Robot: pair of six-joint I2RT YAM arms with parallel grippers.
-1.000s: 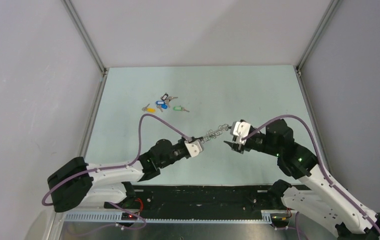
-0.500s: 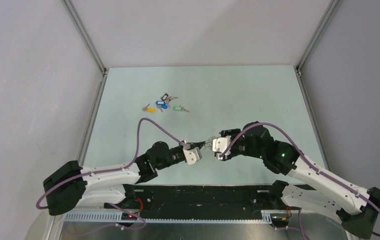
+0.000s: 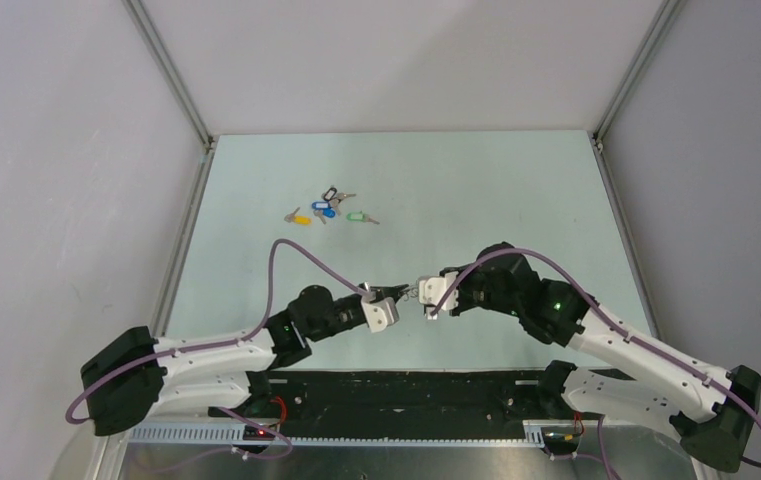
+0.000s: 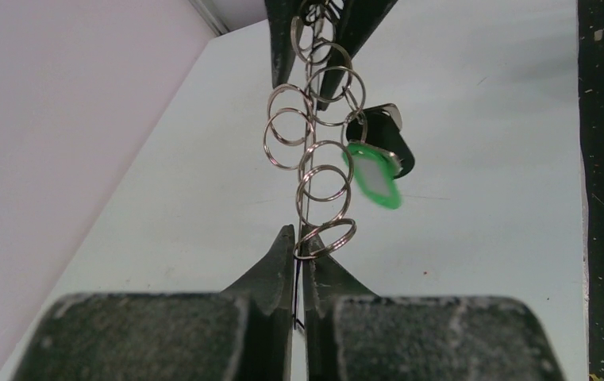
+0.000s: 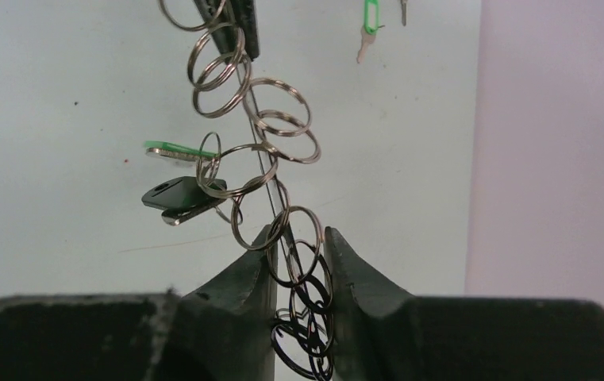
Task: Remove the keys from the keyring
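Note:
The keyring (image 4: 321, 171) is a chain of linked silvery rings hanging in the air between my two grippers. A green tag (image 4: 374, 178) and a black-headed key (image 4: 390, 139) dangle from its middle rings. My left gripper (image 4: 298, 242) is shut on the end ring. My right gripper (image 5: 298, 238) grips the other end, with several rings (image 5: 308, 274) bunched between its narrow-set fingers. From above, the left gripper (image 3: 396, 295) and right gripper (image 3: 422, 298) almost meet near the table's front middle. Loose keys (image 3: 331, 207) with yellow, blue and green tags lie at the back left.
The pale green table (image 3: 516, 190) is fenced by grey walls with metal posts (image 3: 171, 75) at the back corners. A black rail (image 3: 406, 385) runs along the near edge by the arm bases. Purple cables (image 3: 301, 250) arc over both arms.
The grippers have come closer together and nearer the front, so the ring chain, stretched a second ago, now hangs short and bunched. The right gripper's jaws have narrowed.

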